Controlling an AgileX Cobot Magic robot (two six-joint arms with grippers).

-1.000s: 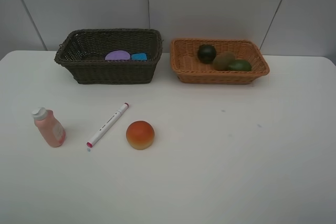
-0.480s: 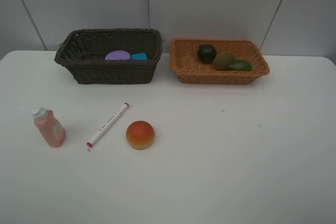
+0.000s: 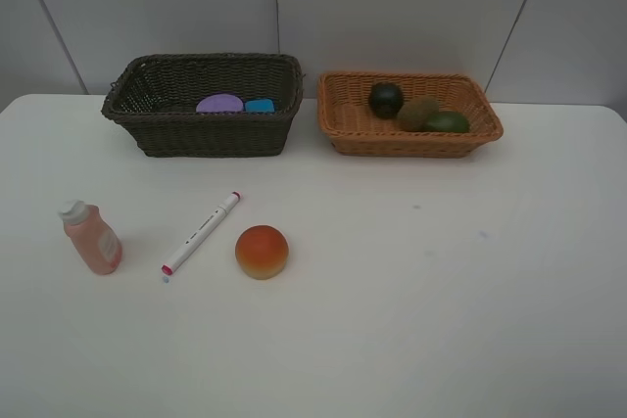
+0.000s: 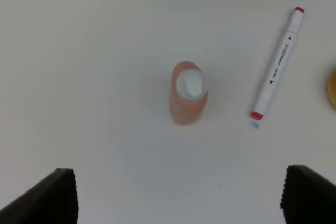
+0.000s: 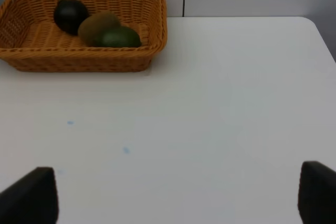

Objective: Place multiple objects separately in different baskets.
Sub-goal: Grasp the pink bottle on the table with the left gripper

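On the table's left front, a pink white-capped bottle stands beside a white marker and an orange-red round fruit. The dark brown basket holds a purple-lidded jar and a blue eraser. In the light orange basket lie a dark mangosteen, a brown kiwi and a green lime. My left gripper hangs open above the bottle, empty. My right gripper is open over bare table, with the orange basket ahead. Neither gripper shows in the exterior view.
Both baskets stand side by side along the back of the white table, close to the grey wall. The marker lies flat next to the bottle in the left wrist view.
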